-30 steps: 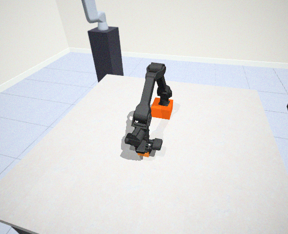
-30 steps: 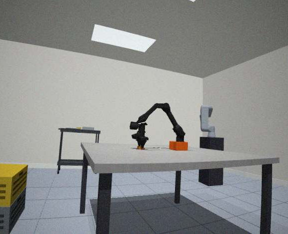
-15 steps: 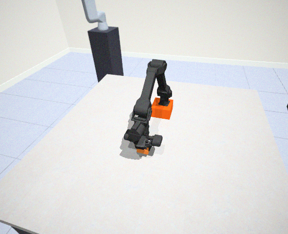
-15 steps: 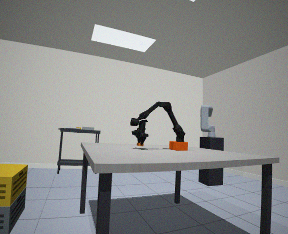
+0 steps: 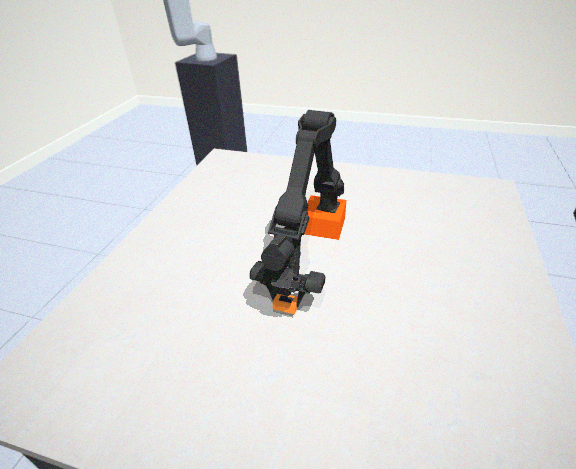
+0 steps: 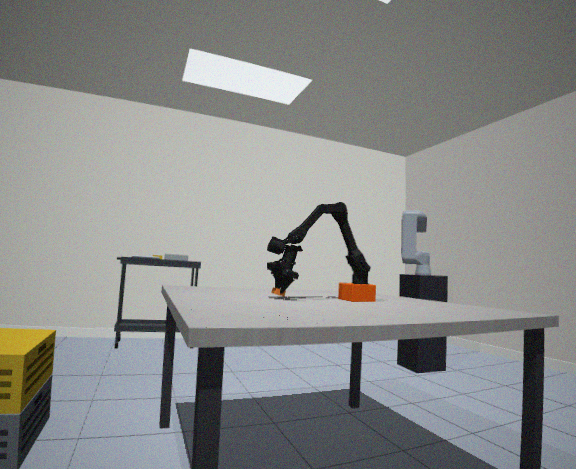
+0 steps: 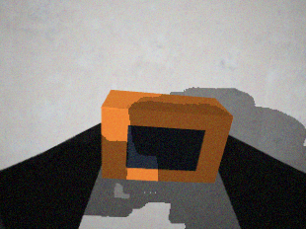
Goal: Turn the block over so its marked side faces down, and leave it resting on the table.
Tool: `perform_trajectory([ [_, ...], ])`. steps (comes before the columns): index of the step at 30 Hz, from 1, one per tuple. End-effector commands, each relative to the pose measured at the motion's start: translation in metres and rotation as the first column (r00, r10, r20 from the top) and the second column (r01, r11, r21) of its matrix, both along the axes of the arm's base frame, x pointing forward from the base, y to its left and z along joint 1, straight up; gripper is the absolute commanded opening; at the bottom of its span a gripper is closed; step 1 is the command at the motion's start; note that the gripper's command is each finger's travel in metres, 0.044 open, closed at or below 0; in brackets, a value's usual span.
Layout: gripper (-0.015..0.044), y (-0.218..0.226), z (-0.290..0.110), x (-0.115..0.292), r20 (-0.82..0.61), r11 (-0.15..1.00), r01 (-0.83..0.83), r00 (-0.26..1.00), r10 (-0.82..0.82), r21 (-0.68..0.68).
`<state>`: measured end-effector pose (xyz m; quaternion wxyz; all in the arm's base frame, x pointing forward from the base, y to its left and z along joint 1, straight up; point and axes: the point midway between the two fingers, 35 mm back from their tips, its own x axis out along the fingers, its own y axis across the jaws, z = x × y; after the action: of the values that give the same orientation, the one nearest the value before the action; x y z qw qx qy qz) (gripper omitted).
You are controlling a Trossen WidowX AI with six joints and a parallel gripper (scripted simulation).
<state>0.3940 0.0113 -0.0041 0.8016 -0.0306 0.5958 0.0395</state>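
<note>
So the black gripper [image 5: 286, 301] has its fingers pinching the small orange block with a dark square mark [image 7: 165, 137], low over the white desk [image 5: 419, 306]. Grab's done; the flip and set-down look still to come.

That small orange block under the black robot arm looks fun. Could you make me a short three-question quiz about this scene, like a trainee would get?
1. True or false: the hand is shut on the small orange block with a dark square mark.
2. The arm's base stands on: A) an orange box, B) a yellow crate, C) the floor?
3. What colour is the idle arm on the dark pedestal?

Key: 1 true. 2 A. 3 light grey.
</note>
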Motion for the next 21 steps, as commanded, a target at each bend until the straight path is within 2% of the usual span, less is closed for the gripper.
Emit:
perform_trajectory([
  [1,0.0000,0.001,0.000,-0.001,0.053,1.000,-0.006,0.999,0.006,0.010],
  [21,0.0000,0.000,0.005,-0.012,0.323,0.999,-0.016,0.946,0.004,0.033],
])
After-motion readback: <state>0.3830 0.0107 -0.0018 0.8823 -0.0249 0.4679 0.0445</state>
